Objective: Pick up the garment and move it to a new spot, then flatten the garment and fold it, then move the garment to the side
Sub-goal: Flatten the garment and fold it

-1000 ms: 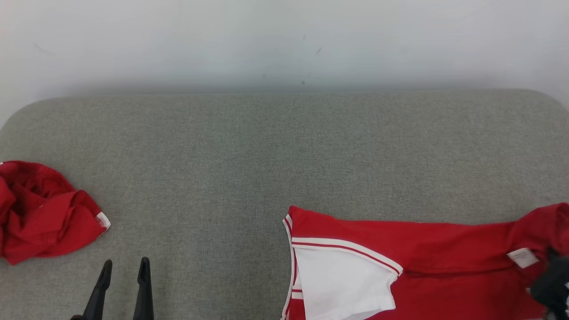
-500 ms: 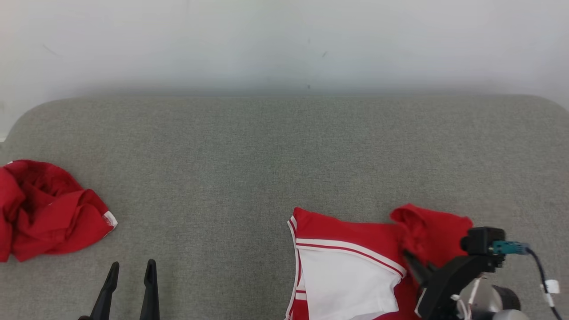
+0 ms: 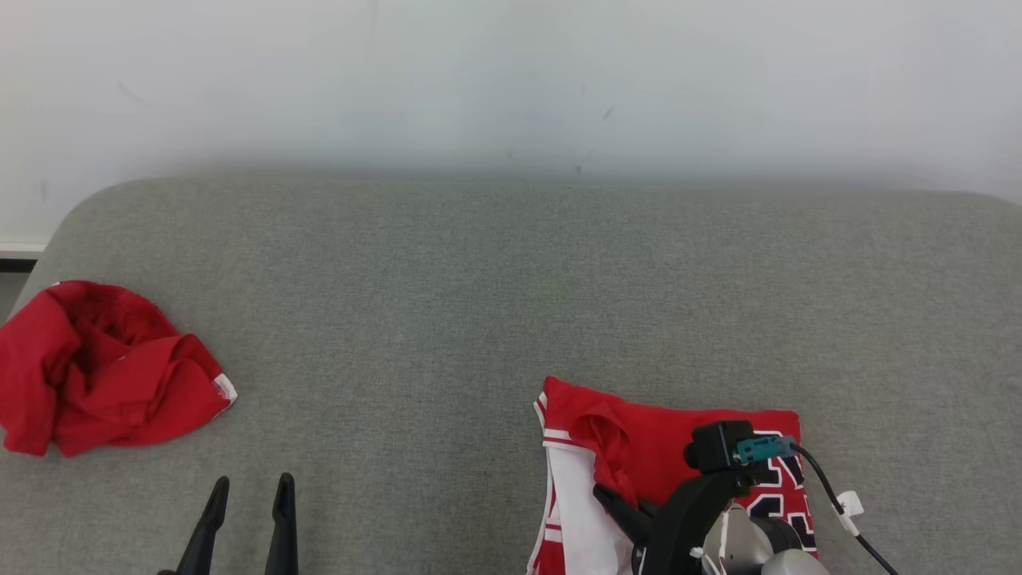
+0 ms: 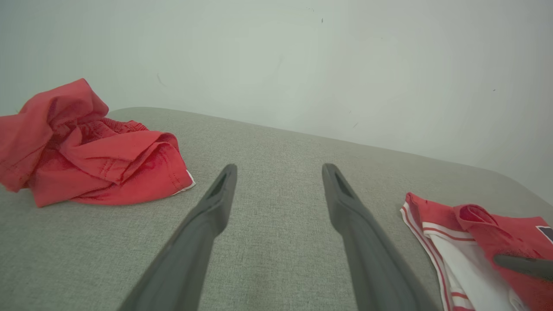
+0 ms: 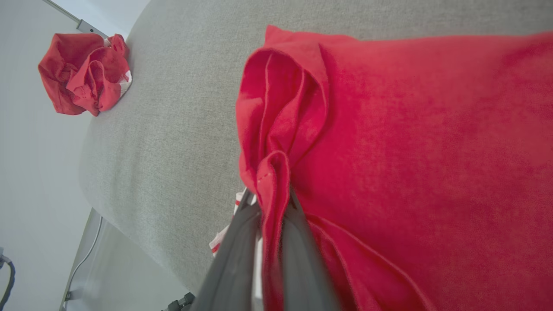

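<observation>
Fabric of the red garment [image 3: 663, 415] is pinched tight in my right gripper [image 5: 273, 201]; it lies at the near right of the grey cushion [image 3: 479, 279], apparently folded over. My left gripper [image 3: 247, 491] hangs spread wide, empty, near a crumpled red cloth [image 3: 104, 367].

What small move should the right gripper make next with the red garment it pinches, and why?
Probably carry the pinched edge leftward and lay it down. The right gripper is shut on a raised fold of the red garment, whose white panel lies partly covered; the left gripper hovers open, apart.
</observation>
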Available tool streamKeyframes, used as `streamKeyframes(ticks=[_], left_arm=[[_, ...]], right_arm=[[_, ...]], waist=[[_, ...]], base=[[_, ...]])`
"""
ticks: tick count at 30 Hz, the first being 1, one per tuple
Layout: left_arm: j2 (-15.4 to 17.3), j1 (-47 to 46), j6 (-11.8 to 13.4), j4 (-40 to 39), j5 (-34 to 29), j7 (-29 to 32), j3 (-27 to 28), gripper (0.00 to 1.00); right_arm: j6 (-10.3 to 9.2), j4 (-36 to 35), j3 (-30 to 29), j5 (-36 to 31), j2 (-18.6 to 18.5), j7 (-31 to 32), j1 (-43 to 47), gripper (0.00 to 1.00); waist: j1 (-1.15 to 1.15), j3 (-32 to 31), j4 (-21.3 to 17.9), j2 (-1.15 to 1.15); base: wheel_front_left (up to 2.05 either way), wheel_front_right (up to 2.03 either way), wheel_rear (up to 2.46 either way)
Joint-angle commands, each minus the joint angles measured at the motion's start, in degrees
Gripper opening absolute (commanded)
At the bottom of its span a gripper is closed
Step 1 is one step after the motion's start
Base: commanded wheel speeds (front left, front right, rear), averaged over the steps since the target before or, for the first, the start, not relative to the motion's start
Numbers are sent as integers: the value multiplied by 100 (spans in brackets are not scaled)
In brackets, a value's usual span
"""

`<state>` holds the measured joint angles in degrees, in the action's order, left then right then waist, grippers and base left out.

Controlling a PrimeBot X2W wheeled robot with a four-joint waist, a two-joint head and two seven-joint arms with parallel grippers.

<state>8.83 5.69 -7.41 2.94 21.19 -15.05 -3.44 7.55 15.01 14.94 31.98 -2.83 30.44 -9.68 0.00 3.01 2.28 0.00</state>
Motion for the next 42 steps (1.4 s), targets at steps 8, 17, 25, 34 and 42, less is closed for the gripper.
streamKeyframes(ticks=[8, 17, 25, 34, 42], left_arm=[[26, -19, -4, 73, 44, -20, -81, 100], [40, -93, -6, 139, 89, -20, -50, 100], [-6, -94, -7, 141, 68, -20, 44, 100], [-91, -88, -2, 100, 21, -20, 39, 100], [-121, -63, -2, 23, 56, -20, 41, 100]], right_arm=[[-12, 998, 365, 281, -8, -492, -595, 0], [-12, 1476, 878, 934, -8, -877, -1008, 100], [-12, 824, 477, 996, -13, -1107, -1054, 100], [-12, -246, -1279, -753, -2, -630, -187, 100], [-12, -1039, -1515, -1439, -4, -146, 802, 24]], waist=[[0, -40, 155, 0], [0, -51, 224, 0], [0, -62, 163, 0], [0, -56, 128, 0], [0, 52, 101, 0]], base=[[0, 0, 0], [0, 0, 0], [0, 0, 0], [0, 0, 0], [0, 0, 0]])
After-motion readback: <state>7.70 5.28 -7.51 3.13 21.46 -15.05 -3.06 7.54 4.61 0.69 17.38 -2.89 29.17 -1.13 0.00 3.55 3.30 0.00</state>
